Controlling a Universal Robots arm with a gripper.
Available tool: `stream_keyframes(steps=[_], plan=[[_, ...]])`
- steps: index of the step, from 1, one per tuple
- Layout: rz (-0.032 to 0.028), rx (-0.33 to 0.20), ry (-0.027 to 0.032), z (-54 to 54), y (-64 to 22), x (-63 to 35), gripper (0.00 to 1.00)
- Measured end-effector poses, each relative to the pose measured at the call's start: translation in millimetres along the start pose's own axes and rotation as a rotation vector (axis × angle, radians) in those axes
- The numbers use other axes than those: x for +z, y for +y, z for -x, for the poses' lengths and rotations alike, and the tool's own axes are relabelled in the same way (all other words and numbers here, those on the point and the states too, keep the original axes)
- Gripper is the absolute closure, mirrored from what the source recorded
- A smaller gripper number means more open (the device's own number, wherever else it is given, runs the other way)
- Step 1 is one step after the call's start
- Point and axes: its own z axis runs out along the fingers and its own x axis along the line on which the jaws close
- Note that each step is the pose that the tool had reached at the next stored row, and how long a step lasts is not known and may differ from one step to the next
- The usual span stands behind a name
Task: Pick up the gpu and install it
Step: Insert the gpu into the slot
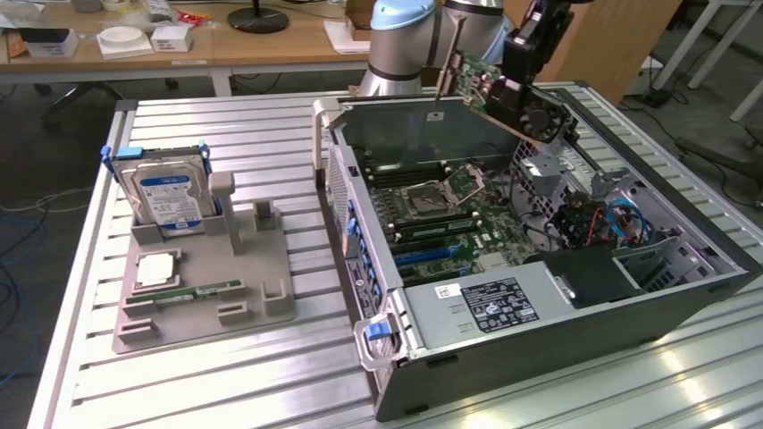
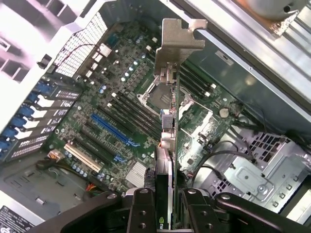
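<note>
The gpu [image 1: 507, 100] hangs tilted in the air over the far end of the open computer case [image 1: 501, 357], its silver bracket [image 1: 446, 64] pointing up toward the exterior view's left. My gripper [image 1: 523, 80] is shut on the card from above. In the wrist view the gpu [image 2: 169, 145] is seen edge-on between my two black fingers [image 2: 141, 213], with the bracket [image 2: 179, 36] at the far end. Below it lies the motherboard [image 2: 121, 87] with a long blue slot [image 2: 112, 129]; the card is apart from it.
A grey fixture [image 1: 256, 295] on the slatted table at the exterior view's left holds a silver hard drive [image 1: 170, 198] and a green memory stick [image 1: 203, 291]. Cables and a metal bay [image 1: 596, 214] crowd the case's right side. A desk [image 1: 238, 45] stands behind.
</note>
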Motion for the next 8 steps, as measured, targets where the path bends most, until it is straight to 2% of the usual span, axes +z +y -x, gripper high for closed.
stream_keyframes(steps=[8], plan=[[0.0016, -0.081, 0.0014, 0.0, 0.0, 0.0, 0.74]])
